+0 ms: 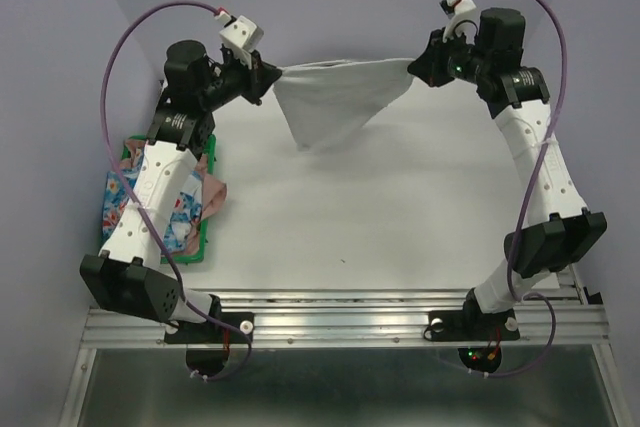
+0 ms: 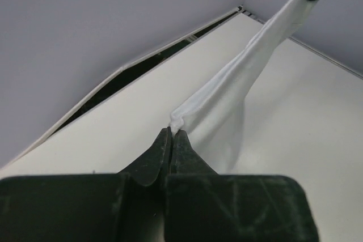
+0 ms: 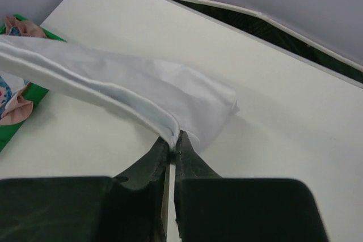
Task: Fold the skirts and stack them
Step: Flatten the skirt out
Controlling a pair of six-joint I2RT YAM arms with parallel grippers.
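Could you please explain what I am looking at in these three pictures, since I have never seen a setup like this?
These are two robot arms bolted side by side at the near edge of a white table. The overhead picture comes from a fixed camera above and behind them; the other two come from small cameras on each wrist, looking along that arm's own dark fingers.

The left gripper and the right gripper are each shut on one end of a plain white cloth skirt, holding it stretched between them above the table, its middle sagging to a point.

At the table's left edge sits a green plastic tray, partly hidden by the left arm, holding a blue flowered skirt and a dusty-pink skirt, bunched up and not yet folded.
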